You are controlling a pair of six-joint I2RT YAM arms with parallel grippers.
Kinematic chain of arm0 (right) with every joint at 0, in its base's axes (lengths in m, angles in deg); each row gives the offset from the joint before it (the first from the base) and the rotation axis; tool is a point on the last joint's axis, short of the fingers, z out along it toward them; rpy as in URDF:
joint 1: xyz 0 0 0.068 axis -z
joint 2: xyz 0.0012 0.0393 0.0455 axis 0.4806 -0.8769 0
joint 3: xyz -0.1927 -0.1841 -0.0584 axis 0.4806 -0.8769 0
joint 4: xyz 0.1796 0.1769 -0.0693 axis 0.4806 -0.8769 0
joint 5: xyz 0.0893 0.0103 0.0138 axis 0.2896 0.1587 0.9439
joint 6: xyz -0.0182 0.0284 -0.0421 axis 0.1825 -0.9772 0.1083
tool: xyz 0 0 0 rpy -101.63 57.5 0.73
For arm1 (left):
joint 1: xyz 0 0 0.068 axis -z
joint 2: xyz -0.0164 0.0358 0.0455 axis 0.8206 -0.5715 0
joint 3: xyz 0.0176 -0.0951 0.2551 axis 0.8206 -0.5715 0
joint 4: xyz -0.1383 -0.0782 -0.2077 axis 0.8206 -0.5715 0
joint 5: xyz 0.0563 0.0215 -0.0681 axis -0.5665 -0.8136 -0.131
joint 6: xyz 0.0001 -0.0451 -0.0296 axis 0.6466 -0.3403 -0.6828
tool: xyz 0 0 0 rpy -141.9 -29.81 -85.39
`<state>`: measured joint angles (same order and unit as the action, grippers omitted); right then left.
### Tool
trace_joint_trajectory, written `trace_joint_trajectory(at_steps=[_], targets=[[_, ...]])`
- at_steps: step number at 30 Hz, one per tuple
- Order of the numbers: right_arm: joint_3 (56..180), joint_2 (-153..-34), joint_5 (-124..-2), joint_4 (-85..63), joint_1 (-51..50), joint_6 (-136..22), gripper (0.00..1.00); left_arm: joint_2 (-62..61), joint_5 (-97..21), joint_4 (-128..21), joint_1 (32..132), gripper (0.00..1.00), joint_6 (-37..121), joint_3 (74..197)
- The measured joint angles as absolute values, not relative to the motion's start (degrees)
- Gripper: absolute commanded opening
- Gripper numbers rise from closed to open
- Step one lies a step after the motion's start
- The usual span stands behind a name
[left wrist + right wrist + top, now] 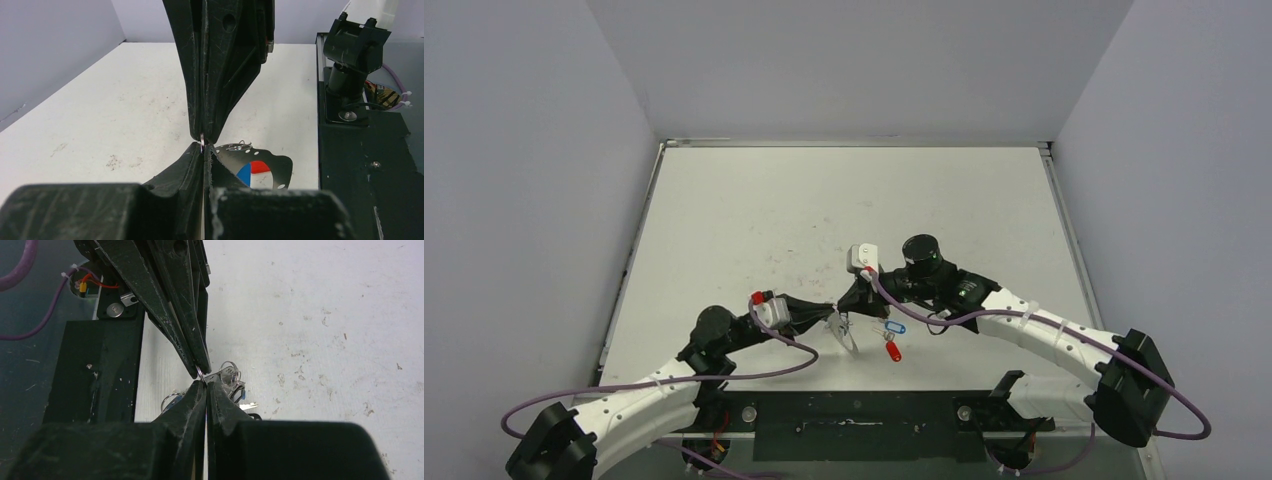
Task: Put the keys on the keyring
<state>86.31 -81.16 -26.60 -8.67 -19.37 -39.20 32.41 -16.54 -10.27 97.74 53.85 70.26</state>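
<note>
Both pincers were clenched tip to tip on the thin wire of the keyring [200, 373]: the left gripper [202, 150] and the right gripper [206, 386] pinched it at almost the same spot, and the hoop hung below them over the table [824, 200]. The keys [230, 379] lay just beside the hoop, with the blue tag [892, 327] and the red tag [892, 351] on the side of the right arm. I could not tell whether any key was already threaded, so I judged the threading mostly not yet done.
</note>
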Motion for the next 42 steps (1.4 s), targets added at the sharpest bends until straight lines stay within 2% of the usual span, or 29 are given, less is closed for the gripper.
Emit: trace_joint_trajectory(at_steps=[9, 12, 14, 27, 32, 42], targets=[[94.09, -81.18, -26.62, -21.24, -20.02, -36.49, 0.0, 34.9, -17.11, -14.51, 97.95, 0.0, 54.99, 72.76], [94.13, -81.24, -26.6, -21.68, -20.11, -36.32, 0.12, 34.53, -16.85, -14.75, 97.98, 0.0, 55.14, 72.84], [94.07, -81.46, -26.51, -21.61, -20.11, -36.51, 0.19, 34.11, -16.6, -14.62, 97.98, 0.0, 55.16, 72.84], [91.84, -82.91, -25.29, -15.71, -20.11, -37.6, 0.25, 32.89, -16.21, -15.08, 97.91, 0.0, 55.14, 72.82], [90.37, -83.01, -25.25, -15.12, -19.61, -37.58, 0.34, 33.48, -16.21, -15.08, 97.91, 0.0, 55.1, 72.32], [86.11, -80.76, -23.04, -8.94, -16.9, -40.42, 0.33, 34.79, -16.21, -15.38, 97.89, 0.0, 55.1, 71.62]])
